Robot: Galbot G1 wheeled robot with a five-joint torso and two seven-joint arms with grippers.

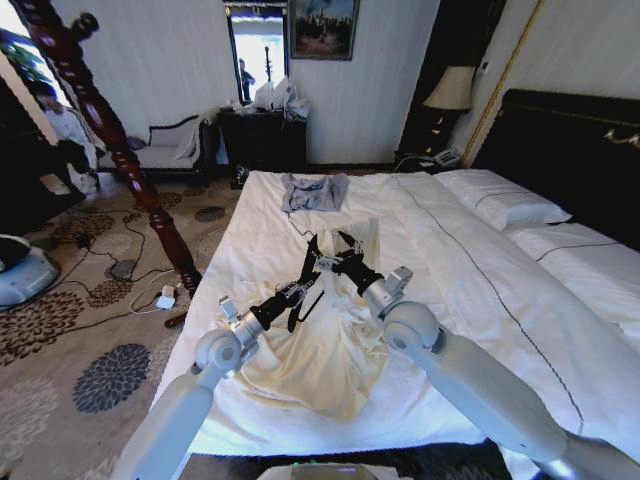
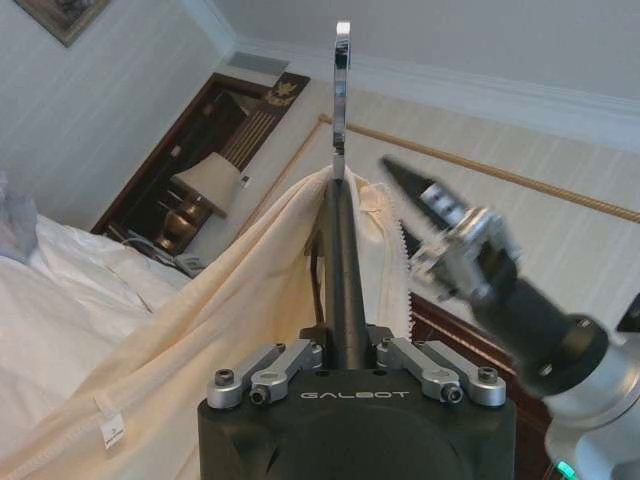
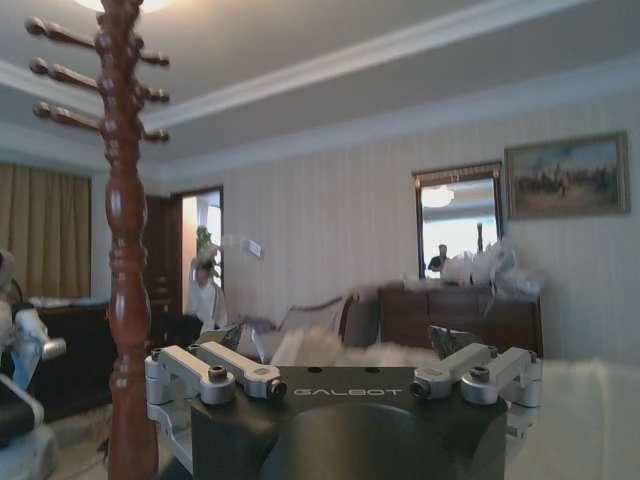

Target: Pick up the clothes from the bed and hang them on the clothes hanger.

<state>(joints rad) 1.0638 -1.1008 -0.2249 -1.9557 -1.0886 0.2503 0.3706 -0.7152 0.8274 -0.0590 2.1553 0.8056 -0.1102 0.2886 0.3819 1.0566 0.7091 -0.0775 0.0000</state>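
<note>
White sheets of the bed [image 1: 480, 270] carry the clothes [image 1: 320, 365], a cream heap partly lifted over the clothes hanger [image 2: 340, 250]. The left gripper [image 1: 298, 292] is clamped on the hanger's black bar. The right gripper [image 2: 405, 215], jaws parted, hovers beside the collar, seemingly holding nothing. Keeping the hanger steady while the fabric is drawn over its shoulder would serve best.

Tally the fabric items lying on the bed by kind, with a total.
Cream robe: 1
Blue-grey garment: 1
White pillows: 2
Total: 4
</note>
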